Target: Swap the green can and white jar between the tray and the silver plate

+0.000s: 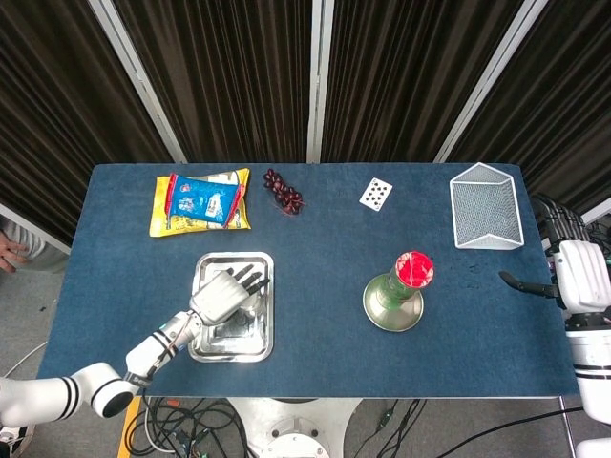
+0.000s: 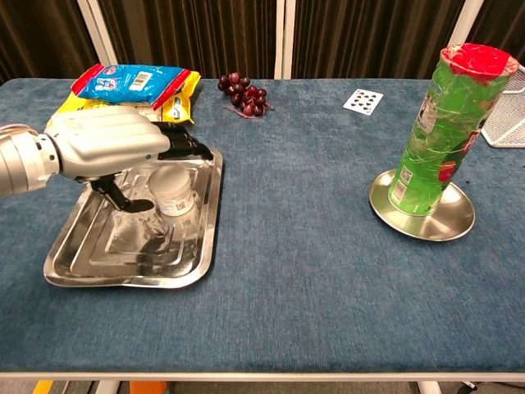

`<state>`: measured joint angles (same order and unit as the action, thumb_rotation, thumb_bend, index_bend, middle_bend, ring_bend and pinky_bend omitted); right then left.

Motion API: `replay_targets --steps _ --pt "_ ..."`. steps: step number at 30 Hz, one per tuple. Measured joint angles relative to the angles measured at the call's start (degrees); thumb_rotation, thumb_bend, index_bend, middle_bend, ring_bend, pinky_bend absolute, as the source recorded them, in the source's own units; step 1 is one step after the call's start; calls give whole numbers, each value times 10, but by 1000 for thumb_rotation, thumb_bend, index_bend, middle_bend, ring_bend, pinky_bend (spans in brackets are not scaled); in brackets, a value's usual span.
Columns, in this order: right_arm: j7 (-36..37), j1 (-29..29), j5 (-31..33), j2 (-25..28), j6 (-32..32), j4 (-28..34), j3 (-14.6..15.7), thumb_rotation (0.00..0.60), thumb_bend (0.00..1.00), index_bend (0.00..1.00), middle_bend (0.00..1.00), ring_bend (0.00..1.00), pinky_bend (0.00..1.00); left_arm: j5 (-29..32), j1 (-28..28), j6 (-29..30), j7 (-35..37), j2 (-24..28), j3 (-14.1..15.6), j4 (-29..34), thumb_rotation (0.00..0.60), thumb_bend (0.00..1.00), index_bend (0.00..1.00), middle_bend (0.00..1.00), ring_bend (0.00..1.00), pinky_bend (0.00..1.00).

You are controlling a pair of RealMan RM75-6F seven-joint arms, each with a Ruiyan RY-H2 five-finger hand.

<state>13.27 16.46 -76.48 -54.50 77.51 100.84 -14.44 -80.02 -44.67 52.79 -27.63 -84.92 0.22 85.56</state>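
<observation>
While the blue table [image 1: 315, 277] is wide, the geometry is simple: tray [image 2: 82, 267] on the left, silver plate [image 2: 459, 222] on the right, well apart. Green can [image 2: 443, 131] stands upright on the plate, long axis vertical. White jar [image 2: 174, 190] sits upright in the tray, directly under the left hand [image 2: 115, 144], fingers spread above it, no grip visible. Right hand [image 1: 578, 277] idles at the table's right edge, nearer the can; its fingers are spread open.

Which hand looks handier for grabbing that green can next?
Probably the right hand: it waits open beside the table edge on the can's side. The left hand is over the tray, across the table.
</observation>
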Motion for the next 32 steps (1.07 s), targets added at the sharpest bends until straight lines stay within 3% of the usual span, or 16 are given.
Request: replay_targets --steps 5,9,15,20,26,32 --pt "3 -2 -2 -1 2 -2 0 600 20 0 37 0 53 24 13 14 -28 21 -5 36 600 226 69 89 65 372" --pt "-1 -7 -9 0 11 -3 4 600 17 0 37 0 53 28 41 64 -35 37 -5 59 600 225 71 101 65 372" --pt "-20 -32 -37 -8 50 -6 23 600 11 0 37 0 47 18 126 217 -23 55 0 83 600 210 132 132 66 368" --pt "-48 -75 -61 -27 107 -25 51 600 9 0 16 0 11 7 234 348 9 63 18 84 600 170 162 137 66 336" --pt "-94 -139 -72 -74 159 -80 99 600 0 0 0 0 0 12 323 401 67 69 39 51 600 117 158 136 66 284" --pt "-95 -155 -72 -127 135 -153 129 600 0 0 0 0 0 10 366 418 138 69 45 7 600 110 141 131 66 253"
